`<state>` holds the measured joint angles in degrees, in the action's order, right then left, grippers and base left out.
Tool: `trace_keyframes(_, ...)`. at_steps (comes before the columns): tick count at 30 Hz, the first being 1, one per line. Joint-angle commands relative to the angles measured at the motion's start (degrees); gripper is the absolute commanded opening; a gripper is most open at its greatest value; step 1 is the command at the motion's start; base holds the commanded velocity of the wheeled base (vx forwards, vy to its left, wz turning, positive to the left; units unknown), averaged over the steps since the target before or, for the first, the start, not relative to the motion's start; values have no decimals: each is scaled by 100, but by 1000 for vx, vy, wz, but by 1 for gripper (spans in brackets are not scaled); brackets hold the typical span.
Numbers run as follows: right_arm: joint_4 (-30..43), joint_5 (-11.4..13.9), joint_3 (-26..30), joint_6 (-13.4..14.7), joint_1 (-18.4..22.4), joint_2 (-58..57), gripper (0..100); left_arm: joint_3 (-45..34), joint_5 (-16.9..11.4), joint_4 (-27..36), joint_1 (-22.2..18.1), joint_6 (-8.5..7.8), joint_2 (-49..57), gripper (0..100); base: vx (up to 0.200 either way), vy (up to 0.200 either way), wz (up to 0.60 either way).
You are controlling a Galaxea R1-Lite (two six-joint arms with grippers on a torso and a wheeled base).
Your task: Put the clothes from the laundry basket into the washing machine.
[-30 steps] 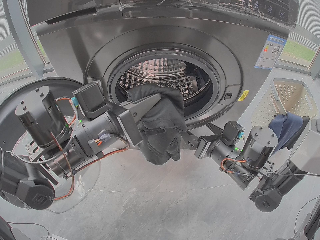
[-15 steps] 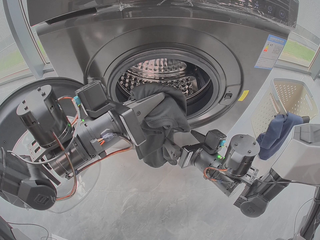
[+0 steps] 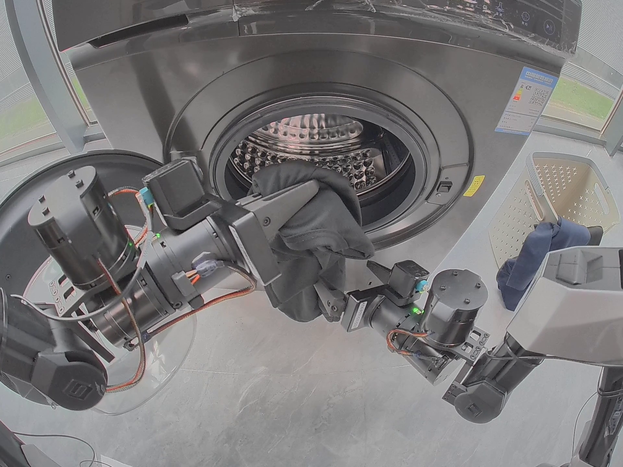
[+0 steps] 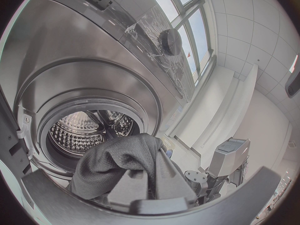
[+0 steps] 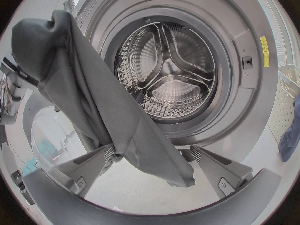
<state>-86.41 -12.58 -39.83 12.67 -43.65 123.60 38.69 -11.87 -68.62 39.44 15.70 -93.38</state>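
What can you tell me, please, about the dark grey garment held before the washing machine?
The garment is dark grey, fine-knit cloth, crumpled and limp. The left gripper is shut on its bunched top, in front of the open washing machine, not inside the drum. Its lower part hangs in folds between the open fingers of the right gripper.
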Motion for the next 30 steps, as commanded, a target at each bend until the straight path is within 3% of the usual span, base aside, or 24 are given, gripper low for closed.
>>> trace_keyframes(1, -8, 1, -34, -1, 32, 252, 100, -11, 1, -2, -6, 3, 83, 0, 0, 0, 0)
trace_keyframes(12, -8, -8, -447, -1, 164, 191, 100, -266, -8, 7, -6, -23, 171, 0, 0, 0, 0)
trace_keyframes(19, 1, 28, -122, -36, 489, -451, 100, -362, -61, -2, -68, -23, 197, 0, 0, 0, 0)
trace_keyframes(23, -8, 168, 80, -71, 736, -679, 100, -354, -61, 7, -59, -14, 268, 0, 0, 0, 0)
trace_keyframes(30, -17, 168, 212, -54, 665, -635, 100, -266, -61, 7, -59, -6, 268, 0, 0, 0, 0)
